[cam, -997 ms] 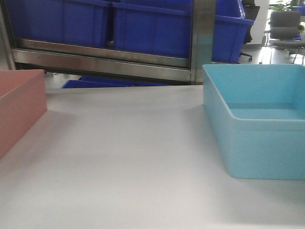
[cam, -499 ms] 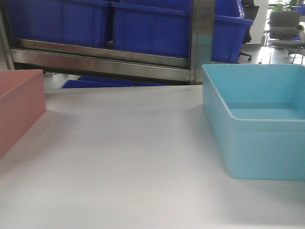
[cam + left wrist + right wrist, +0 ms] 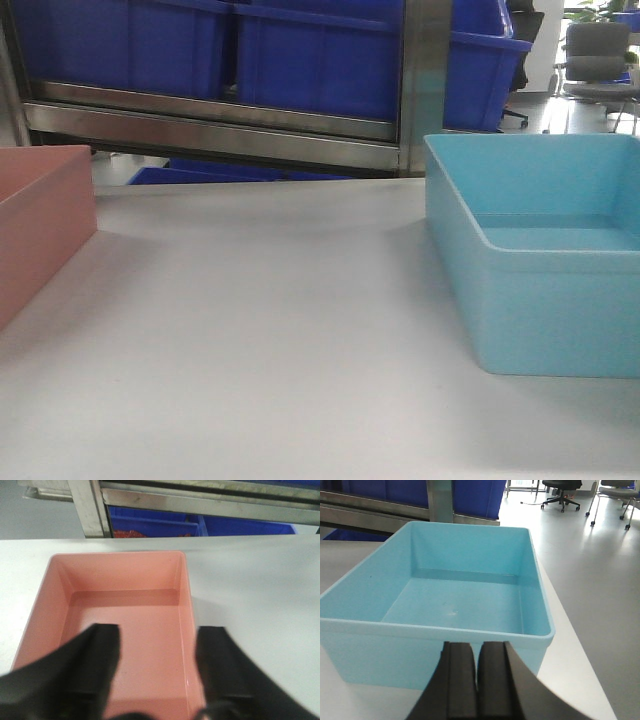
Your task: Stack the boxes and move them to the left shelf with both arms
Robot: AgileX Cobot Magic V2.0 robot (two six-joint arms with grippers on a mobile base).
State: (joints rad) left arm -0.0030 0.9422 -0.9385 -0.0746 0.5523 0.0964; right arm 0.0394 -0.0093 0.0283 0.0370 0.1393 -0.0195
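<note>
The left gripper [image 3: 157,672] had its black jaws spread wide above the near end of the salmon-pink open-top rectangular plastic bin [image 3: 125,610]. One finger hung over the bin's inside and the other at or just outside its right wall. The right gripper [image 3: 477,680] had its jaws pressed together on nothing, just before the near wall of the light blue open-top plastic bin [image 3: 455,597]. Both bins sat well apart on the white tabletop [image 3: 270,330], pink left, blue right. Behind the table, a stainless-steel rack [image 3: 210,125] held dark blue plastic bins [image 3: 300,60].
</note>
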